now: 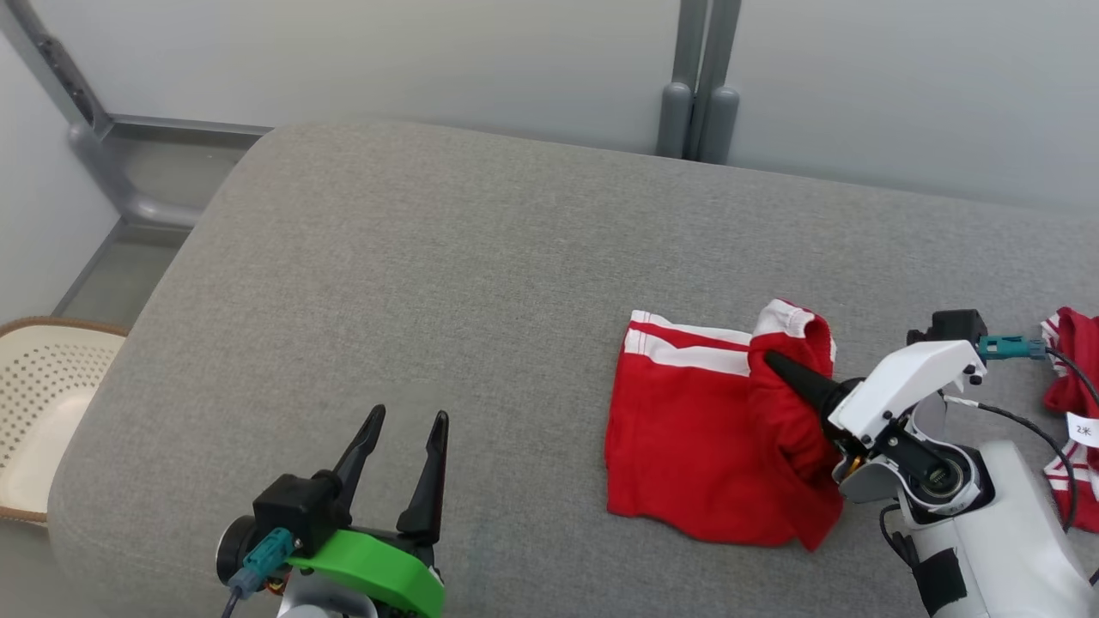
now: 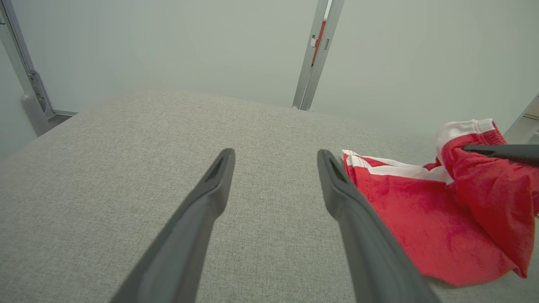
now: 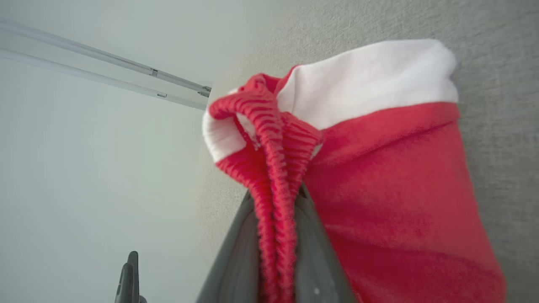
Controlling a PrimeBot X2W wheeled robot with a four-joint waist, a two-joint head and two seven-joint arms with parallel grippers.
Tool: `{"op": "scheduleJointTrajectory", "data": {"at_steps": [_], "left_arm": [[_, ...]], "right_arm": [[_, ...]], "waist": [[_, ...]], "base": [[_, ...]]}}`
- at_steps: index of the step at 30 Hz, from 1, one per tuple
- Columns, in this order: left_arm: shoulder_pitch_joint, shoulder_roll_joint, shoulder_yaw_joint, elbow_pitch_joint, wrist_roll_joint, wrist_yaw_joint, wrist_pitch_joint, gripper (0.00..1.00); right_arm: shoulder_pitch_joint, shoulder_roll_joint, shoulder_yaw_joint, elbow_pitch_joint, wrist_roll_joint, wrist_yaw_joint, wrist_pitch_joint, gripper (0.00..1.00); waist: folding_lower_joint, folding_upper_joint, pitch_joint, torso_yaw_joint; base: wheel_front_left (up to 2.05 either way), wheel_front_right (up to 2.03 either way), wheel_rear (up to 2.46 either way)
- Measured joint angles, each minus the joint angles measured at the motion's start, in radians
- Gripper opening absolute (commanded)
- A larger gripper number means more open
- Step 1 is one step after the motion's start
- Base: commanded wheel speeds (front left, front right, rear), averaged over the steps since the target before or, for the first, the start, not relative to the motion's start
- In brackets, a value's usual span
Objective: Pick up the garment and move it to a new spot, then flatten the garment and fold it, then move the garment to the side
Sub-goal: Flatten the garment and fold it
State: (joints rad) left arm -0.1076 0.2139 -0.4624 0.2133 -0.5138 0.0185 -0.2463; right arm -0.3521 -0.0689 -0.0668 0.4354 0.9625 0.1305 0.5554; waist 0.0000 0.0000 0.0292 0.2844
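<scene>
left fingers (image 1: 429, 468) spread, empty | right fingers (image 1: 794, 373) clamped on garment (image 1: 687, 438), one hidden under cloth

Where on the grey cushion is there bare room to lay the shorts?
Bare: the wide stretch of cushion left of the red shorts, beyond the open left gripper. Crowded: the right end, with the right gripper clamped on the shorts and another red garment.
</scene>
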Motion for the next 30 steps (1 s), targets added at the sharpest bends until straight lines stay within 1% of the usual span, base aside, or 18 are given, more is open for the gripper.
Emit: {"op": "scheduleJointTrajectory", "data": {"at_steps": [2, 6, 11, 12, 13, 16, 20, 22, 25, 30], "left_arm": [[-0.006, -0.004, -0.005, 0.005, 0.000, -0.001, 0.000, 1.00], [-0.018, -0.013, -0.015, 0.016, 0.004, -0.004, -0.001, 1.00], [-0.023, -0.027, -0.016, 0.029, 0.004, -0.005, -0.003, 1.00], [-0.024, -0.030, -0.015, 0.032, 0.004, -0.005, -0.003, 1.00], [-0.025, -0.033, -0.014, 0.034, 0.004, -0.005, -0.007, 1.00], [-0.027, -0.033, -0.005, 0.040, 0.004, -0.005, -0.010, 1.00], [-0.027, -0.033, 0.006, 0.043, 0.004, -0.004, -0.011, 1.00], [-0.027, -0.033, 0.012, 0.042, 0.003, -0.002, -0.012, 1.00], [-0.023, -0.030, 0.022, 0.039, 0.002, -0.001, -0.012, 1.00], [-0.011, -0.025, 0.033, 0.030, 0.002, -0.001, -0.012, 1.00]], "right_arm": [[-0.023, 0.012, -0.002, 0.036, 0.026, 0.000, 0.005, 0.00], [-0.054, 0.018, 0.017, 0.114, 0.034, 0.000, 0.002, 0.00], [-0.099, 0.020, 0.076, 0.207, 0.083, 0.000, -0.038, 0.00], [-0.106, 0.019, 0.092, 0.224, 0.095, 0.000, -0.039, 0.44], [-0.110, 0.019, 0.110, 0.234, 0.103, 0.000, -0.039, 1.00], [-0.127, 0.021, 0.146, 0.248, 0.120, 0.000, -0.056, 1.00], [-0.140, 0.020, 0.154, 0.211, 0.136, 0.000, -0.084, 1.00], [-0.140, 0.018, 0.151, 0.163, 0.142, 0.000, -0.100, 1.00], [-0.123, 0.014, 0.125, 0.094, 0.185, 0.000, -0.100, 1.00], [-0.064, -0.034, 0.102, -0.043, 0.181, 0.000, -0.132, 1.00]], "waist": [[0.0000, 0.0000, 0.007, 0.024], [0.0000, 0.0000, 0.025, 0.062], [0.0000, 0.0000, 0.053, 0.093], [0.0000, 0.0000, 0.058, 0.096], [0.0000, 0.0000, 0.061, 0.098], [0.0000, 0.0000, 0.066, 0.090], [0.0000, 0.0000, 0.061, 0.065], [0.0000, 0.0000, 0.054, 0.047], [0.0000, 0.0000, 0.041, 0.020], [0.0000, 0.0000, 0.016, -0.025]], "base": [[0.00, 0.00, 0.00], [0.00, 0.00, 0.00], [0.00, 0.00, 0.00], [0.00, 0.00, 0.00], [0.00, 0.00, 0.00], [0.00, 0.00, 0.00], [0.00, 0.00, 0.00], [0.00, 0.00, 0.00], [0.00, 0.00, 0.00], [0.00, 0.00, 0.00]]}}
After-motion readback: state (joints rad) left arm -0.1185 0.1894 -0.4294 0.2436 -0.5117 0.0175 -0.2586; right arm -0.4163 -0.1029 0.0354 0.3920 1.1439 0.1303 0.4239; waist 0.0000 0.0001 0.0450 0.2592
